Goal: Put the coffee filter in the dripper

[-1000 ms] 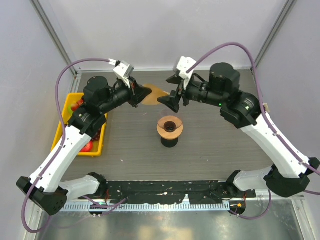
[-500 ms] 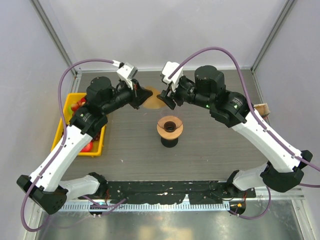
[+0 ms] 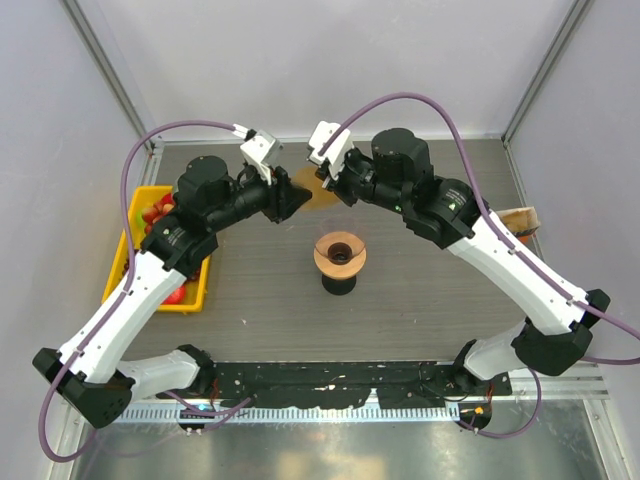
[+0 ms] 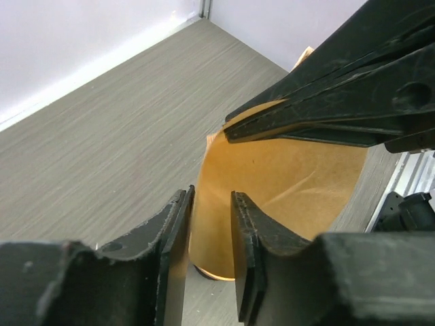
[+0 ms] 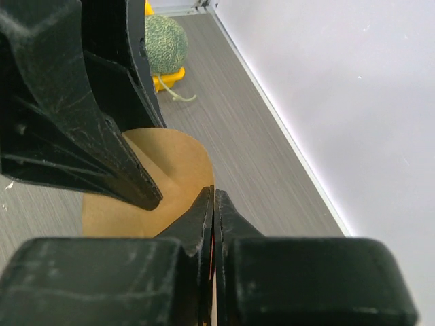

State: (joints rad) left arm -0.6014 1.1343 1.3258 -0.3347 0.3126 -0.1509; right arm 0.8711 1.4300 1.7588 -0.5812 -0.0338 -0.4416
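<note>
The coffee filter (image 3: 312, 196), a tan paper fan, hangs above the back of the table between both grippers. My right gripper (image 3: 328, 186) is shut on its edge; in the right wrist view the jaws (image 5: 213, 191) are pressed together on the paper (image 5: 163, 183). My left gripper (image 3: 292, 201) has its jaws a little apart, and the filter's (image 4: 285, 183) lower edge stands in the gap (image 4: 211, 195) without being pinched. The right gripper's fingers (image 4: 340, 102) reach in from the upper right. The orange-brown dripper (image 3: 340, 252) stands in front of them, with nothing in it.
The dripper rests on a black stand (image 3: 339, 284). A yellow bin (image 3: 137, 222) with red items sits at the left edge. A green netted ball (image 5: 165, 43) lies in the bin. A tan object (image 3: 522, 216) is at the table's right edge.
My right gripper moved left to the filter and shut on its edge. My left gripper, shut on the filter before, has opened a little.
</note>
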